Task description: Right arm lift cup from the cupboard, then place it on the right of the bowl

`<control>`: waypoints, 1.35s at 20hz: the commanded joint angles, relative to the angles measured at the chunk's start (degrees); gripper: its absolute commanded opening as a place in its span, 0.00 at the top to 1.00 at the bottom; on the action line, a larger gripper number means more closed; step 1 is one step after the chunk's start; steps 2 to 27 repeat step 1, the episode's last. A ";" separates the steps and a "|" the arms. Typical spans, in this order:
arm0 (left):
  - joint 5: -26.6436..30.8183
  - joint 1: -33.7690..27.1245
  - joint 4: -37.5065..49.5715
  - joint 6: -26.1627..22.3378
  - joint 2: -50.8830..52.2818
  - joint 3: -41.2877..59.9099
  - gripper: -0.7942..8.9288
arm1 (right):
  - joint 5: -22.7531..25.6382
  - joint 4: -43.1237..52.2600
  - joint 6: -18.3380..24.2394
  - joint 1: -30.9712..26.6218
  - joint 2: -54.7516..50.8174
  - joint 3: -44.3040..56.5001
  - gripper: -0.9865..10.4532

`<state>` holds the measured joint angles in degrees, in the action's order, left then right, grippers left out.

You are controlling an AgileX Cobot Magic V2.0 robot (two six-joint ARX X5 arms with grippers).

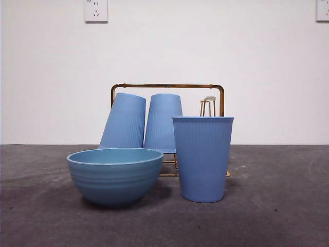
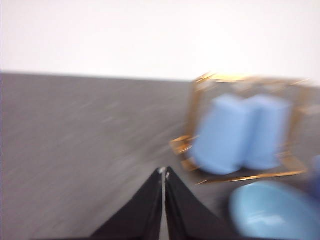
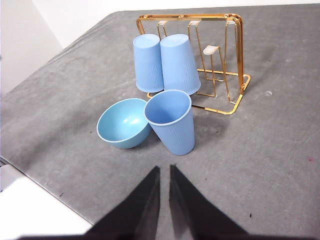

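While upright and mouth-up on the grey table (image 3: 260, 150), sits just beyond the right gripper (image 3: 164, 172): light-blue ribbed cup (image 3: 171, 121), hollow and bare inside, apart from those wide-open, empty-handed jaws and close beside the teal bowl (image 3: 123, 123), likewise holding nothing. Farther past the tips, still hung upside down on the gold wire rack (image 3: 220, 60): two matching cups (image 3: 165, 62), side by side. Left gripper (image 2: 163, 173) wide open around nothing, rack and bowl off to one side.
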<state>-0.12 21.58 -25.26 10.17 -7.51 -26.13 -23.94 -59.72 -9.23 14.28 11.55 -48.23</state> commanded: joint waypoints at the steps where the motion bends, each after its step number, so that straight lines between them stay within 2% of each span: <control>1: -0.76 -20.83 14.56 -15.69 7.32 25.42 0.91 | -0.02 0.61 0.31 0.15 0.22 -0.90 0.88; 27: -0.76 -20.83 14.56 -15.69 7.32 25.42 0.91 | -0.02 0.61 0.31 0.15 0.22 -0.90 0.88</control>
